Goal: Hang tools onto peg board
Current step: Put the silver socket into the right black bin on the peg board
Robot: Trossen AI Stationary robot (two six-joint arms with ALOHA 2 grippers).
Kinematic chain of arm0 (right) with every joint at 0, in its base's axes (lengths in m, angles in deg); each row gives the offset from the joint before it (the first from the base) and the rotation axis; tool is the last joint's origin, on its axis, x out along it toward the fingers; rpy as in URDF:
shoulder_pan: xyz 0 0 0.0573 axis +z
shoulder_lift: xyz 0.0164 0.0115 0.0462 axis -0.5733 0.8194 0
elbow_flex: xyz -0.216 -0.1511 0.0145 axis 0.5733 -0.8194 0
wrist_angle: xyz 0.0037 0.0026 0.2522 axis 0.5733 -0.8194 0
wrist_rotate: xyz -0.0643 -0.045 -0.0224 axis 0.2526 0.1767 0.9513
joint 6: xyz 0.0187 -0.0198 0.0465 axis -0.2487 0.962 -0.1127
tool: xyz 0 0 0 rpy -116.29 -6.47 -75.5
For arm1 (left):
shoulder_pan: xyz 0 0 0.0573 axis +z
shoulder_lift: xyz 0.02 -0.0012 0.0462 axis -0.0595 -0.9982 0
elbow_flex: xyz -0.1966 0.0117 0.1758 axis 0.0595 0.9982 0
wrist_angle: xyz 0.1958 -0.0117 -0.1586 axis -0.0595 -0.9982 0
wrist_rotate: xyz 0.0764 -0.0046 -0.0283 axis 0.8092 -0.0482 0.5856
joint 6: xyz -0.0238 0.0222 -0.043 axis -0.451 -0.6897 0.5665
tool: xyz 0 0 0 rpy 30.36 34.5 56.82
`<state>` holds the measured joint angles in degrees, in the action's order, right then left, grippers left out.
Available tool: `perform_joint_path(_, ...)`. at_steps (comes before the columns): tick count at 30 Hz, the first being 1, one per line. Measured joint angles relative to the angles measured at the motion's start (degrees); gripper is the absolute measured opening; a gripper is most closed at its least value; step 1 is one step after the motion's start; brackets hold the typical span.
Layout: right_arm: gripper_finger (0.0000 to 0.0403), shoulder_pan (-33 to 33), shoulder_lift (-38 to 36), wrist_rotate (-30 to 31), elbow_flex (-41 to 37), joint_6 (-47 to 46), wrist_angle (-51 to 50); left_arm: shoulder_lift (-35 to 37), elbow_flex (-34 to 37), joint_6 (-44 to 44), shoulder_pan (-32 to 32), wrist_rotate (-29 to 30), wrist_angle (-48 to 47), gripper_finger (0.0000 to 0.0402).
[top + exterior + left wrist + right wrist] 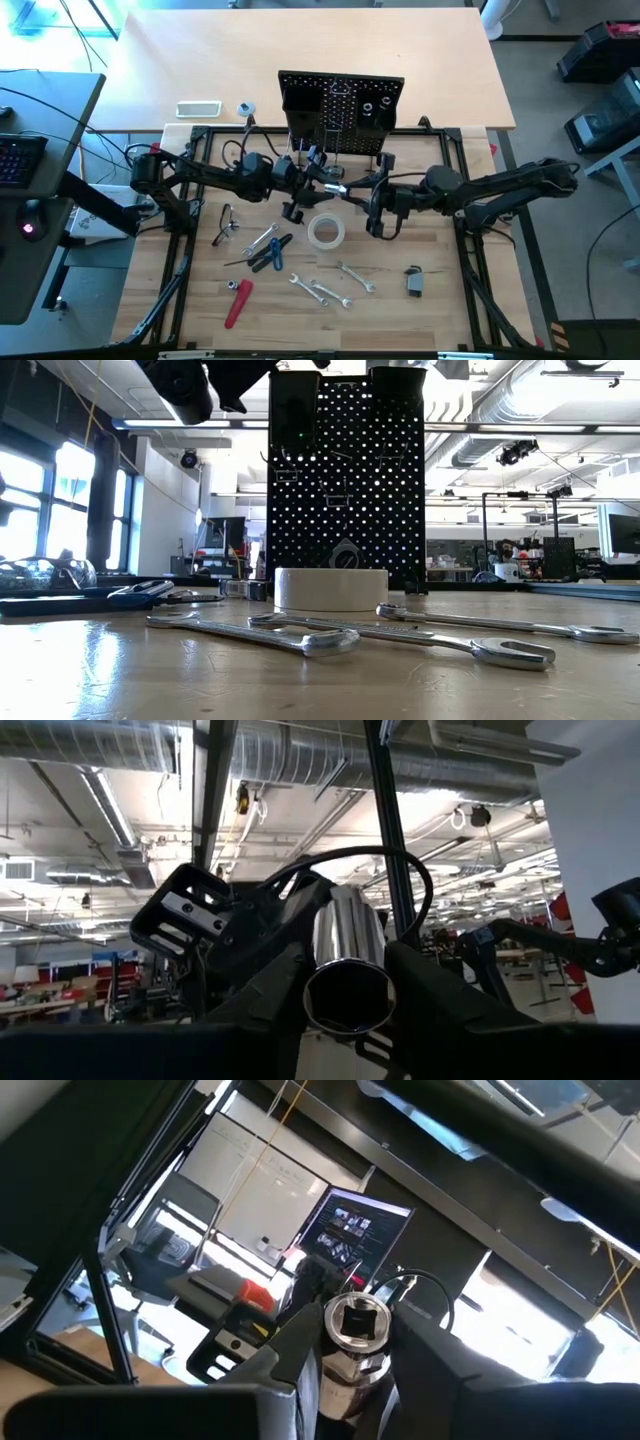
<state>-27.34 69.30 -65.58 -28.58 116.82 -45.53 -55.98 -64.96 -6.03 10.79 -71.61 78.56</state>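
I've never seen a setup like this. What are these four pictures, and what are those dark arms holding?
Two dark robot arms work at a wooden table. One camera looks straight down, one sits at tabletop height, and one rides on each wrist. In the overhead picture the left tool and right tool meet in front of the upright black peg board. Each wrist camera shows a shiny metal socket between that arm's fingers: left, right; they may be one piece gripped from both ends. On the table lie a white tape roll, silver wrenches, blue-handled pliers and a red-handled tool.
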Motion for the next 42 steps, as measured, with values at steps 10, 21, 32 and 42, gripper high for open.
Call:
perform_joint_path(10,0.0079,0.0,-0.4,0.2,1.6,-1.8,-3.3,-0.1,0.0,0.0,0.0,0.2,-0.3,0.0117)
perform_joint_path(21,0.0078,0.8,-2.7,1.5,5.8,-4.6,-12.6,-0.4,0.3,0.4,0.8,2.1,-1.7,0.0183)
perform_joint_path(32,0.0078,1.5,-2.8,10.5,13.5,-4.6,-26.7,-0.3,0.3,0.7,1.7,0.9,-5.7,0.0199)
perform_joint_path(42,0.0078,1.5,-4.9,24.7,24.8,-4.5,-44.8,-0.3,0.3,-5.1,0.7,0.5,-22.2,0.02)
